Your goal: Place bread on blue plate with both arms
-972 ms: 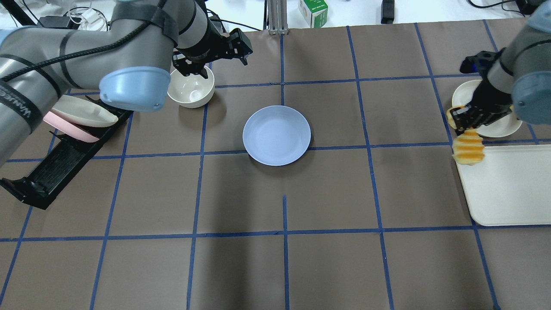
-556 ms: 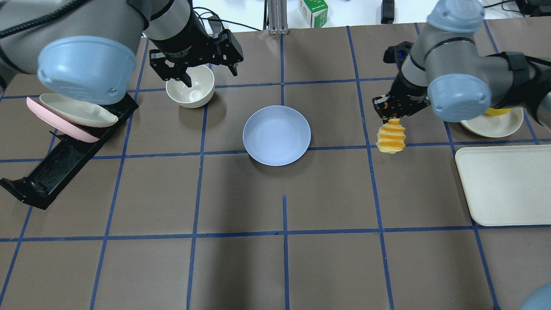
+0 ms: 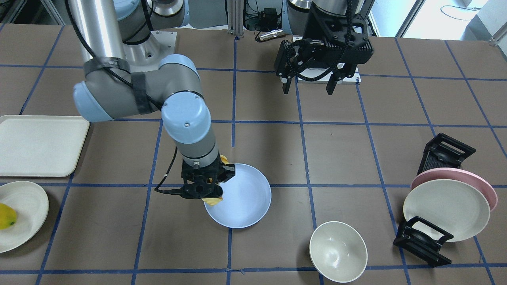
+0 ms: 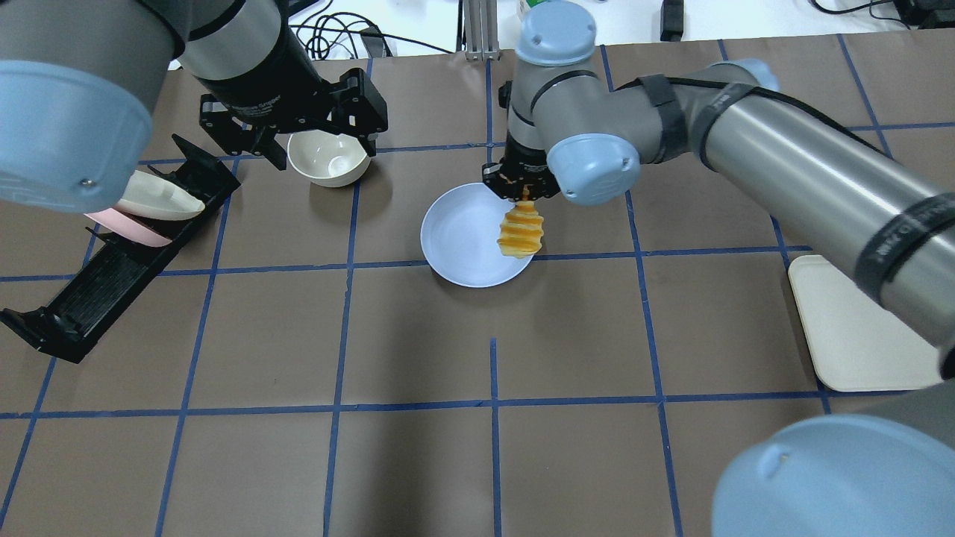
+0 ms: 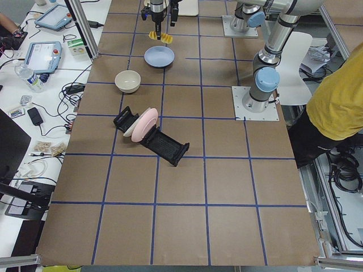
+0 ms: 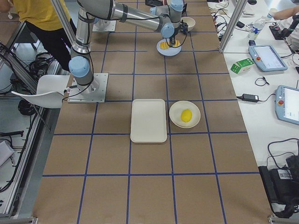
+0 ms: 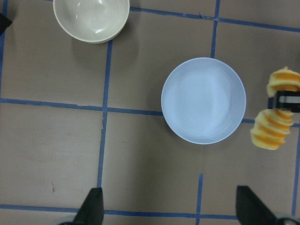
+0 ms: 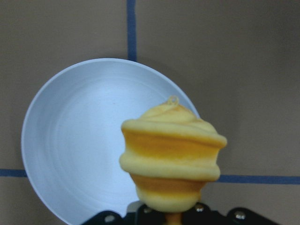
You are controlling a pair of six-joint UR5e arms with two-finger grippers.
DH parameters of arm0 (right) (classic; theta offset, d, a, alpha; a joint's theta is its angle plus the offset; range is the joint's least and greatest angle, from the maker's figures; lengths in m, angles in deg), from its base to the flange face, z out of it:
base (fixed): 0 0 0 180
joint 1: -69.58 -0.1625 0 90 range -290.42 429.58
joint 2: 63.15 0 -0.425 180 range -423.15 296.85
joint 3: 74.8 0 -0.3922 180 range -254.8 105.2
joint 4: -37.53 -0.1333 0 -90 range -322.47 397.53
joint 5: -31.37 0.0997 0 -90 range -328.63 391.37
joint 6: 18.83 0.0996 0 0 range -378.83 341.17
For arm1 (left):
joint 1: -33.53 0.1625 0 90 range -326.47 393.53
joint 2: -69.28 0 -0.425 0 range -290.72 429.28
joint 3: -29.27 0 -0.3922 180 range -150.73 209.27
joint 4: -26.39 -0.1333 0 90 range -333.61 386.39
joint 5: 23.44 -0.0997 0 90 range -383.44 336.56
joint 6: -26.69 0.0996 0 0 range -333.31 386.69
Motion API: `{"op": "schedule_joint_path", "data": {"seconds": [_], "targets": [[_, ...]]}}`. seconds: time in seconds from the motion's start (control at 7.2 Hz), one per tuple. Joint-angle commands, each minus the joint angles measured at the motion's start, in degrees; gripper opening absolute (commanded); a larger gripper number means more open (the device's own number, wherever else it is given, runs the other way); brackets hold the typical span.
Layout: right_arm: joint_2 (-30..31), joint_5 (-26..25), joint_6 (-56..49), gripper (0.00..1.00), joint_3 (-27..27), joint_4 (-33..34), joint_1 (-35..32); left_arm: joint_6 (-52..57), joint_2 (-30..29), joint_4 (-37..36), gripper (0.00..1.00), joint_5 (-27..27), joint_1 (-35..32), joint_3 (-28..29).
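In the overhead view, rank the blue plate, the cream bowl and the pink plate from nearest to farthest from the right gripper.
1. blue plate: mid-table, its rim right at the right gripper.
2. cream bowl: farther toward the view's left, near the table's far edge.
3. pink plate: far left, leaning in the black rack.

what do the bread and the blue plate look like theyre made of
The bread looks like soft foam or rubber, a toy rather than real: smooth, faintly glossy skin, even orange bands, and it pinches in where the right pincer squeezes it. The blue plate is probably matte plastic or melamine: flat uniform colour, soft sheen, faint concentric rings, no glaze glare.
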Motion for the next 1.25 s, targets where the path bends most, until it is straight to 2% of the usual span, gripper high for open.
{"op": "schedule_joint_path", "data": {"seconds": [0.0, 0.14, 0.28, 0.42, 0.69, 0.83, 0.97, 1.11], "targets": [[-4.6, 0.68, 4.64, 0.0, -2.15, 0.01, -2.85, 0.89, 0.07, 0.03, 1.0, 0.08, 6.41, 2.12], [-6.01, 0.59, 4.2, 0.26, -2.41, 0.27, -2.85, 0.79, 0.42, 0.12, 1.0, 0.26, 7.49, 1.96], [-6.54, 0.59, 3.76, 0.62, -1.98, 1.4, -2.85, 0.7, 0.42, 0.12, 1.0, 0.61, 6.98, 1.26], [-8.03, 0.5, 4.63, 1.0, -1.97, 5.68, -2.85, 0.53, 0.6, 0.12, 1.0, 0.52, 6.8, 0.99], [-8.4, -0.19, 4.2, 1.0, -2.75, 5.55, -2.77, -6.57, 0.69, -0.84, 1.0, 0.52, 5.58, -0.94], [-8.31, -0.37, 3.85, 1.0, -2.41, 5.37, -2.77, -4.68, 0.25, -1.45, 1.0, 0.52, 5.57, -1.21], [-6.04, -0.29, 3.32, 1.0, -3.8, 4.5, -1.46, 2.04, -0.54, -4.07, 1.0, 0.0, 5.48, -1.47], [-1.76, -0.98, 0.36, 1.0, -4.43, -2.82, -0.4, 5.59, -0.46, -4.53, 1.0, -0.01, 5.83, -1.56]]}}
